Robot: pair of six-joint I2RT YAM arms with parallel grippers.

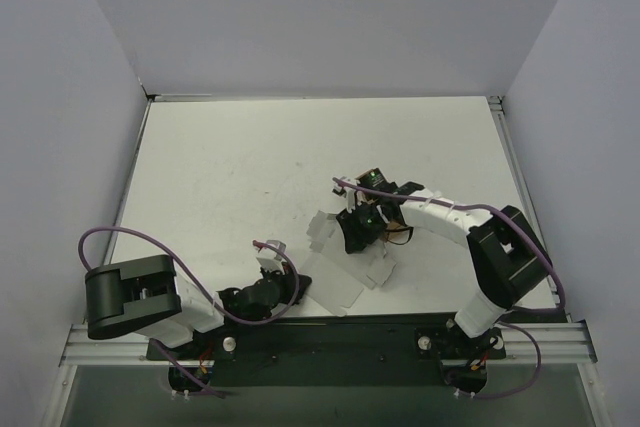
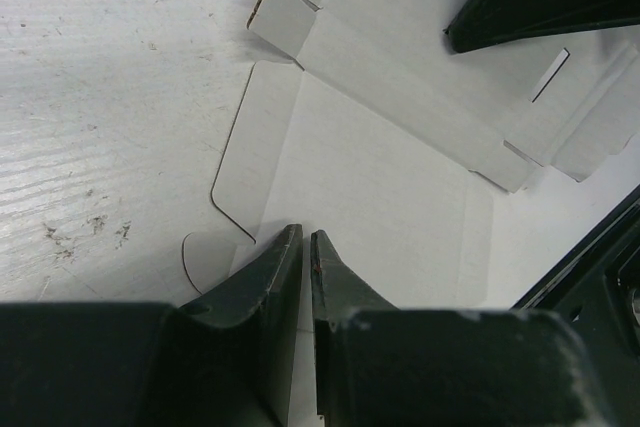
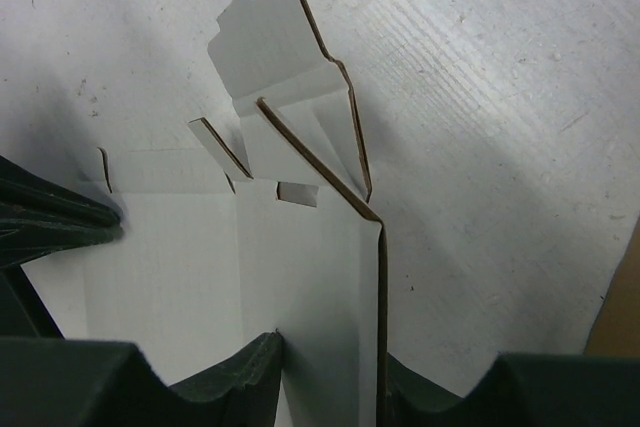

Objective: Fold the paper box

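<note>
The paper box (image 1: 338,292) is a white card blank with brown cut edges, lying part-folded on the table between the two arms. In the left wrist view its flat panel (image 2: 380,177) spreads out beyond my left gripper (image 2: 305,235). That gripper's jaws stand almost together with only a thin slit, and their tips rest on the near flap. My left gripper (image 1: 293,285) sits at the blank's near-left corner. My right gripper (image 1: 358,232) is over the blank's middle. In the right wrist view my right gripper (image 3: 335,347) straddles a raised side wall (image 3: 300,277) that leans against the right finger, and the left finger stands apart from it.
A brown cardboard piece (image 3: 622,297) shows at the right edge of the right wrist view. White walls close in the table (image 1: 230,167) on three sides. A metal rail (image 1: 330,335) with the arm bases runs along the near edge. Purple cables (image 1: 150,239) loop off both arms.
</note>
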